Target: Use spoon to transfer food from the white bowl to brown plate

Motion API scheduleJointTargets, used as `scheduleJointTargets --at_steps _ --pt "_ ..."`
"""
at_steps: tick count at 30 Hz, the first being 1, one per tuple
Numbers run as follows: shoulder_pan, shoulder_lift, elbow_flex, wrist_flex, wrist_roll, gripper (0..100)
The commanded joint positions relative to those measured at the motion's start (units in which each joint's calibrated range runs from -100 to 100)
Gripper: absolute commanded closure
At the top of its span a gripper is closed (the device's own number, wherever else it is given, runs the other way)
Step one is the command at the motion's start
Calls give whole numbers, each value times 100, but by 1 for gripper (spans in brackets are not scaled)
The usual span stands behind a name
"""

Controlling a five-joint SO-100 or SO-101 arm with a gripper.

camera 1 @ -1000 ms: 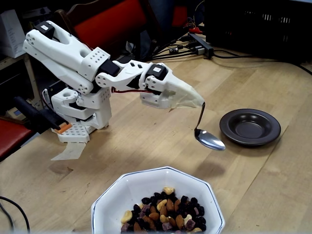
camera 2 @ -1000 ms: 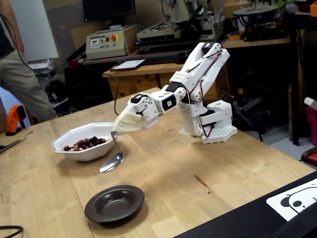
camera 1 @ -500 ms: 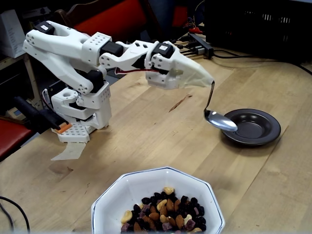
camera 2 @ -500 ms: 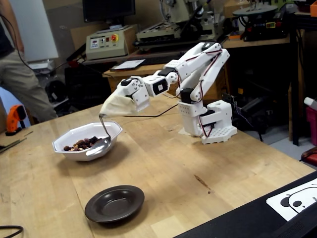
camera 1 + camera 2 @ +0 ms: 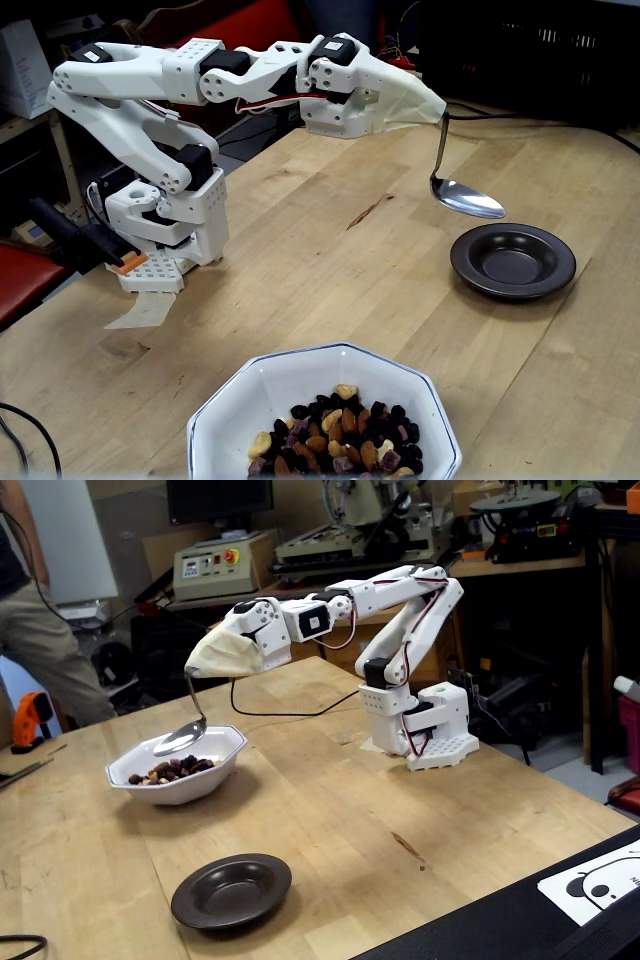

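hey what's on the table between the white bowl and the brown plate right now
Nothing: only bare wooden table lies between the white bowl and the brown plate, as both fixed views show. The spoon hangs in the air, empty.

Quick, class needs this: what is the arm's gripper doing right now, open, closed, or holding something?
Gripper: wrapped in cream tape, jaws hidden; it carries the shiny silver metal spoon, whose bowl looks empty.

The bowl (image 5: pixel 240 415) is white with a thin blue edge — the nuts (image 5: pixel 340 440) are tan and dark, the plate (image 5: pixel 512 262) dark brown, the spoon (image 5: pixel 466 197) shiny silver.
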Motion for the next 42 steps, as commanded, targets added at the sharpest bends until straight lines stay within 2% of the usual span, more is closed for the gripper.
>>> scheduleJointTargets --at_steps 1,34,42 --pt "-7 -99 -461 182 0 96" --pt "252 -30 -382 190 -44 96" --pt "985 -22 -390 190 -44 96"
